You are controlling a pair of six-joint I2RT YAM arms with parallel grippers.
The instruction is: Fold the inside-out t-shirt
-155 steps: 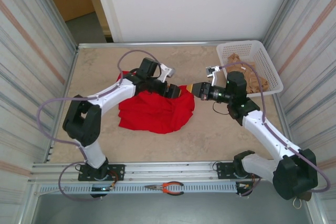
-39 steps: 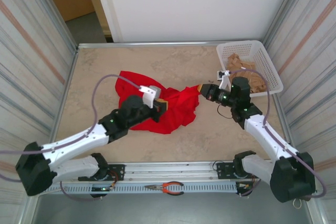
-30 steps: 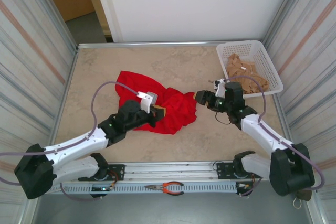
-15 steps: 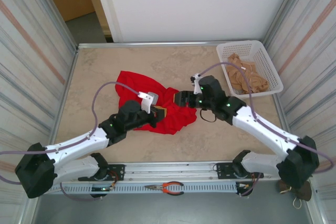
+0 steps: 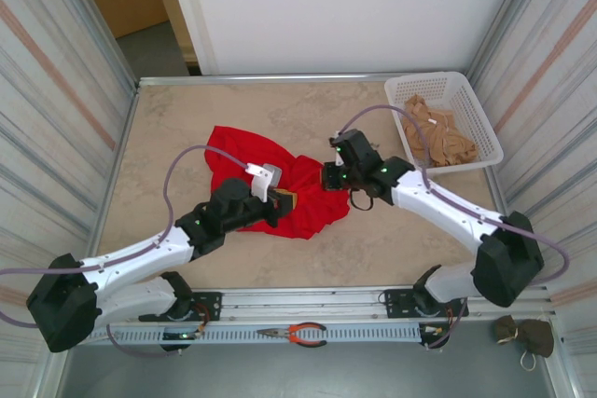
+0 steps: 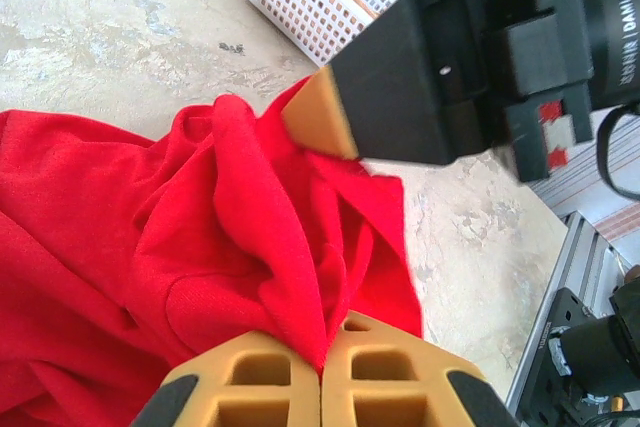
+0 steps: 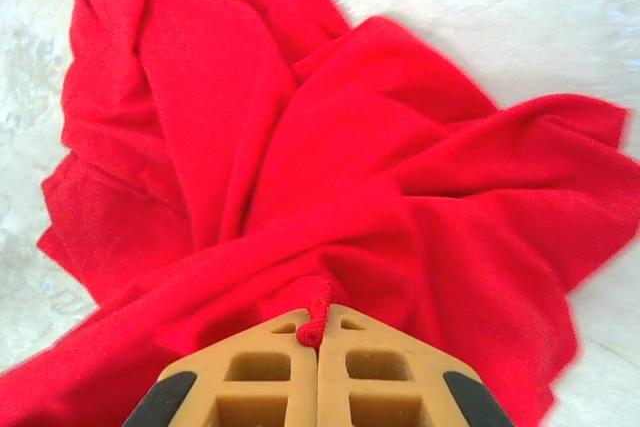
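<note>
The inside-out t-shirt [image 5: 244, 160] is bright red and lies crumpled in the middle of the table. My left gripper [image 5: 287, 200] sits at its near right part, shut on a raised fold of red cloth, as the left wrist view shows [image 6: 322, 367]. My right gripper [image 5: 328, 177] is at the shirt's right edge, a short way from the left one. In the right wrist view the right gripper [image 7: 318, 332] is shut on a thin rolled hem of the t-shirt [image 7: 330, 157]. The right gripper's tan fingertip [image 6: 318, 119] touches the red cloth [image 6: 120, 227] in the left wrist view.
A white basket [image 5: 485, 123] stands at the back right with a tan-beige garment [image 5: 438, 132] in it. Orange-handled pliers [image 5: 300, 332] lie on the front rail. Corrugated walls close in both sides of the table.
My right arm came down at the shirt's right edge, and its jaws closed on the cloth. The left gripper moved toward the front left and closed on the cloth.
</note>
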